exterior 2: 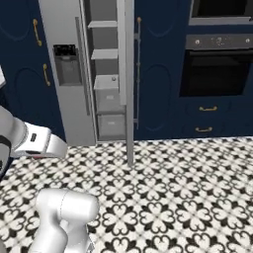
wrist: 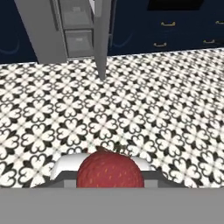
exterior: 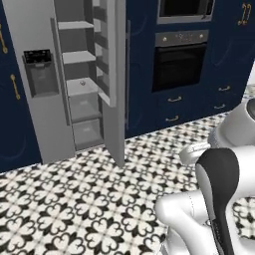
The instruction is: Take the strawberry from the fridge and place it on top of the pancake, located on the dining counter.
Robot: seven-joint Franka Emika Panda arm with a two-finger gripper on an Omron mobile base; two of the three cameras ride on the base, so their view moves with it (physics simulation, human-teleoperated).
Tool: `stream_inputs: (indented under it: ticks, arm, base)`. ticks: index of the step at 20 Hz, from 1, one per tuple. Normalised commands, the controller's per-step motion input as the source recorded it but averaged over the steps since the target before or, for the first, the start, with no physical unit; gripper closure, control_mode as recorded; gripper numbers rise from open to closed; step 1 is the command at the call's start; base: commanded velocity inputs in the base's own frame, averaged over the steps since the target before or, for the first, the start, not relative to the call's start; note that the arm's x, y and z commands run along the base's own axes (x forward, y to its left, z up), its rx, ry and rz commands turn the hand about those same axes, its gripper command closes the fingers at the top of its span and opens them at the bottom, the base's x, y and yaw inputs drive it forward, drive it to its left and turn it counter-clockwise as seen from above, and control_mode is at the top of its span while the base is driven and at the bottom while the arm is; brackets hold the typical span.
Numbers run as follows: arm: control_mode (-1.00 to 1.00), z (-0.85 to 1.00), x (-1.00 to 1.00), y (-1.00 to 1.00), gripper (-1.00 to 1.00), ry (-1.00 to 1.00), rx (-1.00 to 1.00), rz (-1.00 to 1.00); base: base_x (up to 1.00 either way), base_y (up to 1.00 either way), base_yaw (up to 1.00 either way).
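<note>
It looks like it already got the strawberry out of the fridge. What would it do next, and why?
Probably turn the base away from the fridge and head off to find the pancake. The strawberry sits red and close at the bottom of the hand view, apparently held in the gripper, the fridge door stands open some way off across the patterned floor, and no counter is in sight here.

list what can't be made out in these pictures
- Claw fingertips: in the hand view the strawberry covers them, so the contact itself is hidden.
- Strawberry's lower half: cut off at the bottom of the hand view.
- Small thing on a fridge shelf: too small to identify in either base view.
</note>
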Motion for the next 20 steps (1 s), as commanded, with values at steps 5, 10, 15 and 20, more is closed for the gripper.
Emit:
stream_inputs:
  ticks: [5,10,15,20]
  arm:
    - [1.0,0.0,0.0,0.0,1.0,0.0,0.0,0.0]
    - [1.0,0.0,0.0,0.0,1.0,0.0,0.0,0.0]
    - [1.0,0.0,0.0,0.0,1.0,0.0,0.0,0.0]
    - [1.0,0.0,0.0,0.0,1.0,0.0,0.0,0.0]
  base:
    - [-0.71,0.0,-0.59]
    - [-0.17,0.0,-0.61]
    - [0.53,-0.12,-0.44]
    - [1.0,-0.15,-0.42]
